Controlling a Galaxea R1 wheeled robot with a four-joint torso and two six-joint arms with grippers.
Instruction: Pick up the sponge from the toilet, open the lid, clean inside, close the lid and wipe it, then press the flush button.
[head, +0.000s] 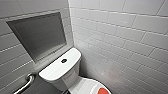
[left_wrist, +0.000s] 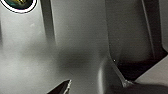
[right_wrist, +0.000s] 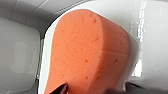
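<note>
Right now my right gripper (right_wrist: 97, 91) is close up against the sponge (right_wrist: 87, 50), and from its wrist camera I cannot tell whether it is open, closed, or gripping. The sponge is an orange-red, porous block with a rounded edge, and it lies on the glossy white lid (right_wrist: 150, 37), touching it. My left gripper (left_wrist: 100, 88) sits among blurred grey surfaces that I cannot identify, and I cannot tell its state either.

From the head camera, the sponge sits on top of the lid at the near end of the toilet (head: 65, 76), down at the bottom edge of my view. The lid is down. Behind it stands the tank, with the dark round flush button (head: 64, 60) in the middle of its flat top. A metal grab bar (head: 26, 83) runs along the wall to the left of the tank. Above the tank a recessed grey niche (head: 37, 35) is set into the white tiled wall (head: 120, 32), which turns a corner beside the toilet.
</note>
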